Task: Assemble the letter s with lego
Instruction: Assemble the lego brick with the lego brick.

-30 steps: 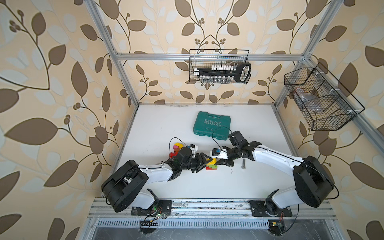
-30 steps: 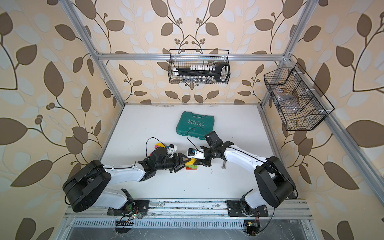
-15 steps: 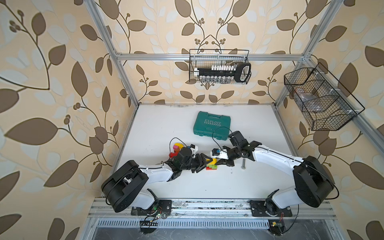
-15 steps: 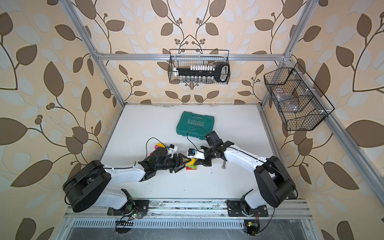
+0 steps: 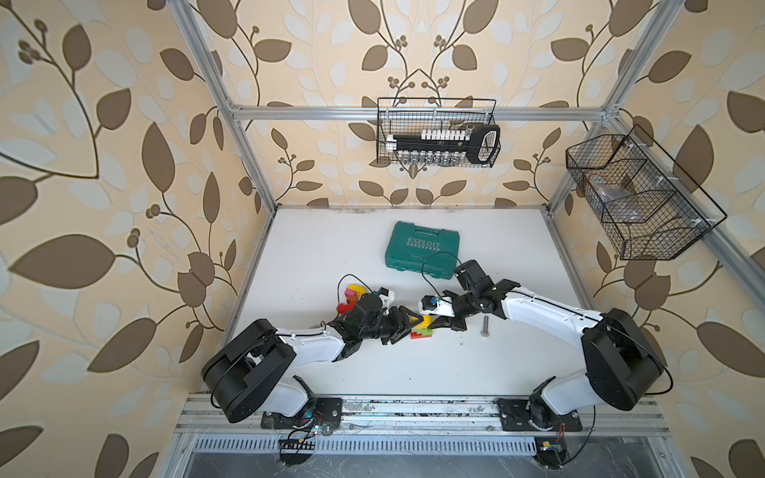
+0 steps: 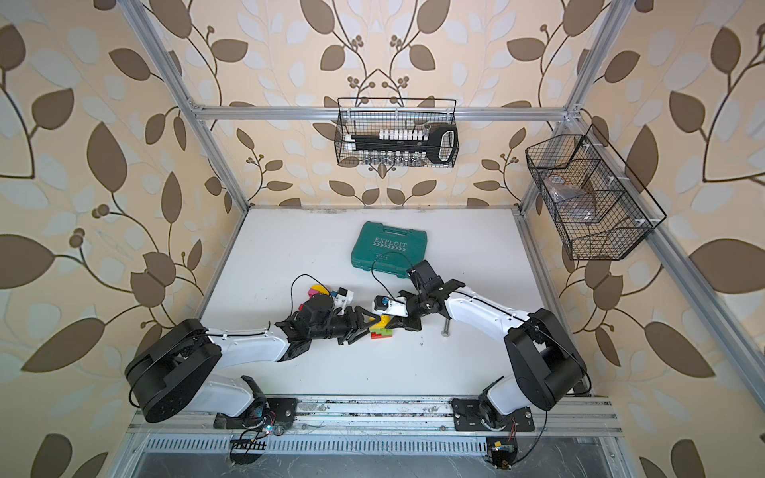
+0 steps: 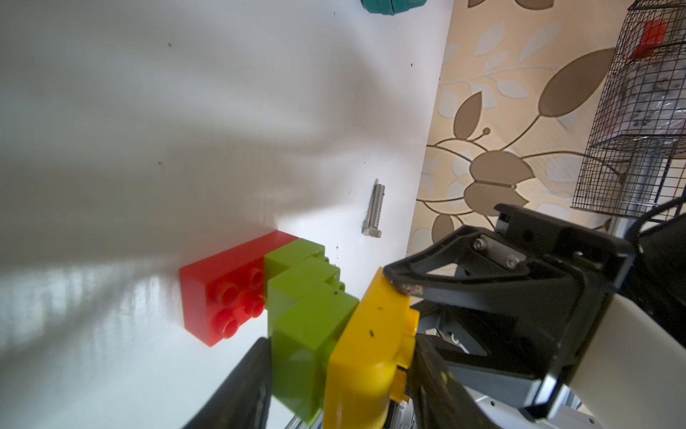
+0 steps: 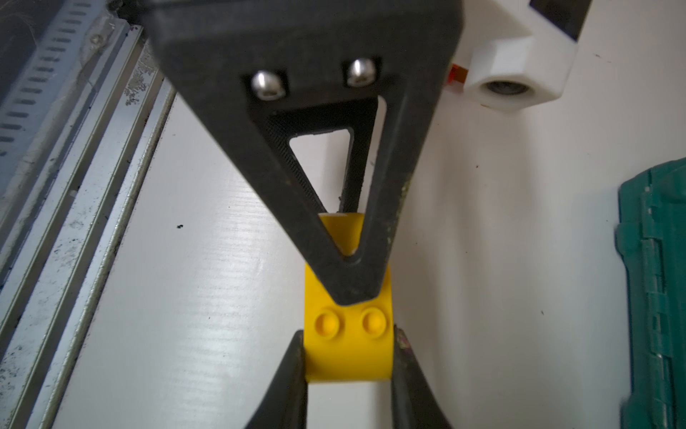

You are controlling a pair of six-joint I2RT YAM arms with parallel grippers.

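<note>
Right gripper (image 8: 348,334) pinching rounded yellow plastic brick (image 8: 349,364); left gripper (image 7: 339,343) straddles it plus lime-green plastic bricks (image 7: 304,327), grip unclear.

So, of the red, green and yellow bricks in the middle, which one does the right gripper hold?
The yellow brick: the right gripper clamps it from both sides. The red brick and green bricks lie outside its fingers.

Glossy plastic lego (image 7: 222,293); bolt (image 7: 374,210) probably metal.
</note>
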